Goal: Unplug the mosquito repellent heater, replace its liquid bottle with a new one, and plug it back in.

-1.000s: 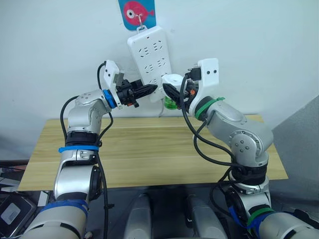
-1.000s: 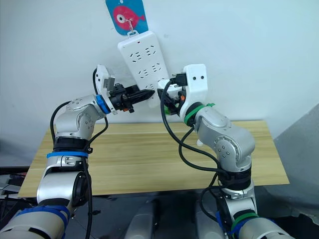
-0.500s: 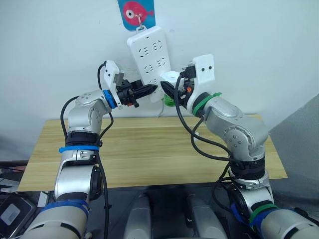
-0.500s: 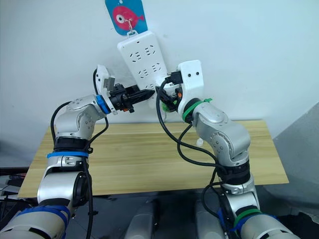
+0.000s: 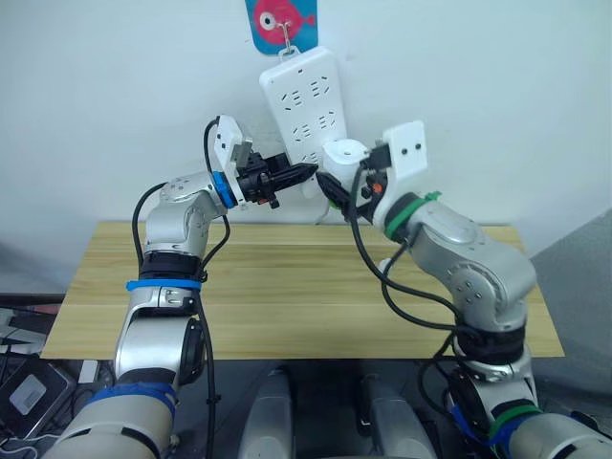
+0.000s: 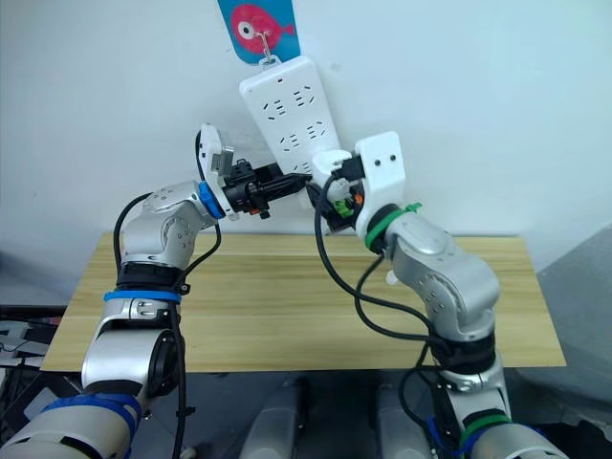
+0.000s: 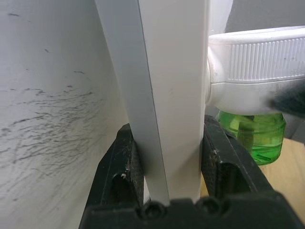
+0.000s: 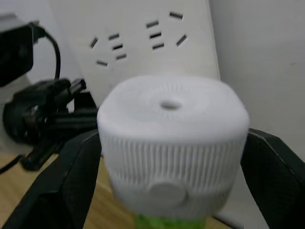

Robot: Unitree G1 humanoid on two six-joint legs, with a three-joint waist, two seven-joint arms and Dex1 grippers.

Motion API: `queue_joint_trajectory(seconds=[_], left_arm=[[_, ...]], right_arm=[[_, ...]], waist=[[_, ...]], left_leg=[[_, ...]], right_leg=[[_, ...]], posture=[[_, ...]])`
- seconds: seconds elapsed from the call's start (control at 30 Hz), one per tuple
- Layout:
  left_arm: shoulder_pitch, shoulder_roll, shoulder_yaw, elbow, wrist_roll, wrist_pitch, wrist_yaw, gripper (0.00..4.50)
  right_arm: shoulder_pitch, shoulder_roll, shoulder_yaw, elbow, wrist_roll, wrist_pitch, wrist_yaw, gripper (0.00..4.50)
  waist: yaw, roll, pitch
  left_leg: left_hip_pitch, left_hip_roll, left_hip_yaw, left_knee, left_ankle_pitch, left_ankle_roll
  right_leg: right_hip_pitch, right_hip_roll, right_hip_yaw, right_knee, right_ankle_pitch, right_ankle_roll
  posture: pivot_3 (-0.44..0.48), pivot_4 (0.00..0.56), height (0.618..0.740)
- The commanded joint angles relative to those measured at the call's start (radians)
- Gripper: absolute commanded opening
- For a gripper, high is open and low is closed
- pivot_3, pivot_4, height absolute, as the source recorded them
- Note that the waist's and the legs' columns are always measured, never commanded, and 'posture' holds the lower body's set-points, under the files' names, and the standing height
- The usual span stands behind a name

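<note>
The white mosquito repellent heater (image 5: 344, 152) sits against the face of the white power strip (image 5: 304, 100) hanging on the wall. In the right wrist view my right gripper (image 8: 174, 157) is open around the heater (image 8: 171, 129), one black finger (image 8: 71, 181) on each side. Its green liquid bottle (image 7: 252, 133) hangs under the heater (image 7: 257, 62). My left gripper (image 5: 308, 173) is shut on the strip's lower edge, and the left wrist view shows the strip (image 7: 167, 95) clamped between both pads (image 7: 126, 162). The prongs are hidden.
A wooden table (image 5: 287, 287) stands below against the white wall. A blue sticker with a pink fish (image 5: 282, 19) marks the hook that carries the strip. Grey wall panel (image 5: 583, 268) at the far right.
The whole picture has shifted right and tilted, so the camera moved. My right wrist has turned slightly around the heater. My left gripper keeps its hold, and my right gripper has opened.
</note>
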Motion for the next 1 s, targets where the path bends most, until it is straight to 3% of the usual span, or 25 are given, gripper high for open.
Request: queue_joint_trajectory(seconds=[0.03, 0.17, 0.2, 0.43, 0.47, 0.53, 0.67, 0.83, 0.97, 1.0], left_arm=[[-0.004, 0.010, -0.021, 0.001, 0.019, -0.015, 0.002, 1.31], [-0.010, 0.024, -0.006, 0.040, 0.037, -0.063, 0.043, 1.31], [-0.008, 0.033, -0.003, 0.042, 0.035, -0.062, 0.041, 2.05], [0.017, 0.151, 0.041, 0.005, 0.021, -0.030, 0.044, 4.18], [0.028, 0.184, 0.048, -0.009, 0.020, -0.022, 0.040, 4.45], [0.046, 0.240, 0.054, -0.032, 0.023, -0.017, 0.033, 4.45], [0.093, 0.326, 0.063, -0.113, -0.016, 0.053, -0.019, 4.50], [0.186, 0.388, 0.060, -0.303, -0.098, 0.193, -0.082, 4.50], [0.295, 0.383, 0.037, -0.510, -0.163, 0.286, -0.083, 4.50], [0.309, 0.376, 0.033, -0.545, -0.173, 0.301, -0.073, 4.50]], right_arm=[[0.043, -0.030, -0.037, -0.132, 0.064, 0.057, 0.036, 4.46], [0.080, -0.071, -0.056, -0.158, 0.094, 0.072, 0.075, 4.46], [0.087, -0.084, -0.054, -0.156, 0.091, 0.065, 0.082, 4.50], [0.112, -0.102, -0.030, -0.107, 0.066, -0.007, 0.117, 4.50], [0.115, -0.099, -0.025, -0.098, 0.065, -0.020, 0.122, 4.50], [0.119, -0.092, -0.017, -0.083, 0.068, -0.042, 0.135, 4.50], [0.118, -0.083, 0.006, -0.049, 0.070, -0.088, 0.169, 3.60], [0.100, -0.049, 0.056, -0.006, 0.086, -0.143, 0.230, 1.75], [0.067, -0.007, 0.098, 0.025, 0.077, -0.168, 0.249, 0.22], [0.058, 0.005, 0.102, 0.042, 0.064, -0.181, 0.243, 0.03]], waist=[[0.000, 0.000, 0.000], [-0.002, 0.000, 0.000], [-0.003, -0.001, 0.000], [-0.010, -0.001, -0.001], [-0.010, -0.001, -0.001], [-0.011, -0.002, -0.001], [-0.002, -0.003, -0.002], [0.003, -0.003, -0.002], [0.003, -0.004, -0.002], [0.004, -0.004, -0.002]], left_leg=[[-0.001, 0.000, -0.001, 0.000, 0.000, 0.000], [-0.001, -0.001, -0.002, 0.000, 0.001, -0.002], [0.000, -0.001, -0.002, 0.001, 0.001, -0.002], [0.000, -0.001, -0.002, 0.001, 0.005, -0.006], [0.000, -0.001, -0.002, 0.001, 0.005, -0.007], [0.000, 0.000, -0.003, 0.001, 0.005, -0.007], [0.000, 0.000, -0.005, 0.000, 0.005, -0.007], [0.000, 0.000, -0.006, 0.000, 0.006, -0.008], [0.000, 0.001, -0.006, 0.001, 0.007, -0.010], [0.000, 0.002, -0.007, 0.001, 0.008, -0.010]], right_leg=[[-0.001, -0.001, -0.001, 0.000, 0.000, 0.000], [0.000, -0.001, -0.002, 0.001, 0.000, 0.000], [0.000, -0.001, -0.002, 0.001, 0.000, 0.000], [0.000, -0.001, -0.002, 0.003, -0.001, 0.002], [0.000, 0.000, -0.002, 0.003, -0.001, 0.001], [0.000, 0.000, -0.002, 0.003, 0.000, 0.000], [0.000, 0.000, -0.004, 0.004, 0.000, 0.000], [0.000, -0.001, -0.005, 0.004, 0.000, 0.000], [0.001, -0.001, -0.006, 0.004, 0.000, 0.000], [0.001, -0.001, -0.006, 0.004, 0.000, 0.000]], posture=[[0.136, 0.211, 0.740], [0.141, 0.208, 0.740], [0.141, 0.208, 0.740], [0.182, 0.208, 0.740], [0.190, 0.208, 0.740], [0.212, 0.207, 0.740], [0.239, 0.208, 0.740], [0.265, 0.210, 0.740], [0.265, 0.210, 0.740], [0.265, 0.210, 0.740]])
